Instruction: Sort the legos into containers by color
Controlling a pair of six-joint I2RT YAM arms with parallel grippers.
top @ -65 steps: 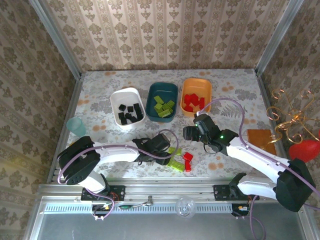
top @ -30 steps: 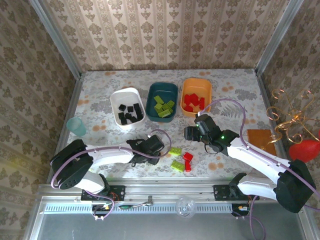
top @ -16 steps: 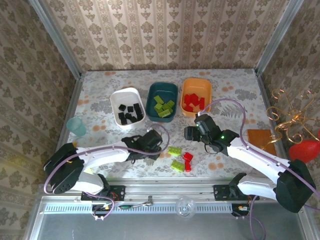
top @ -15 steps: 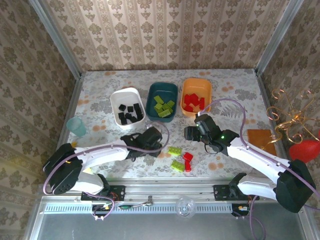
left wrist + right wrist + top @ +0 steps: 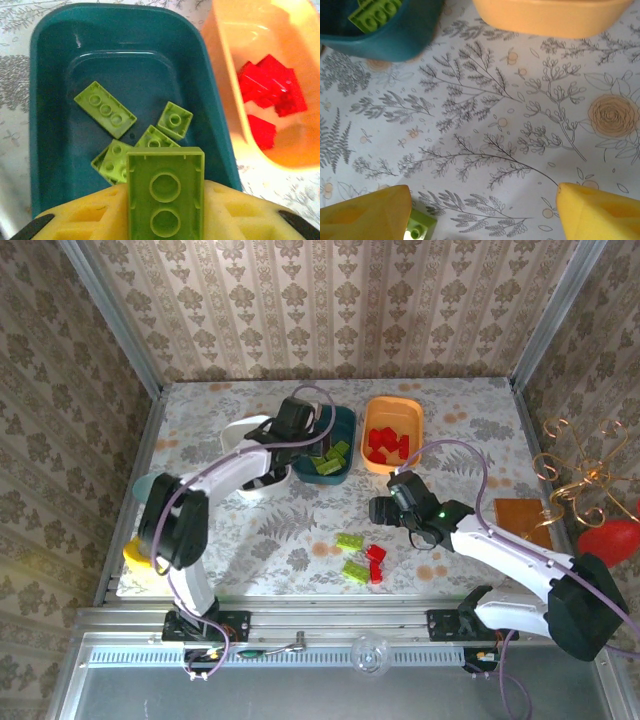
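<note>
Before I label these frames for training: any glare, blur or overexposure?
Left wrist: orange tray washed out, glare streak on the teal tray floor, held lime brick sharp. Right wrist: near fingers soft, tablecloth crisp. Top external: even light, faint shadows.

Top cam looks down on table [image 5: 250, 530]; 2 wrist cams, close, share teal tray [image 5: 37, 100].

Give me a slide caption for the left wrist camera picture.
Left hand holds a lime-green brick over the dark teal tray, where other green bricks lie.
</note>
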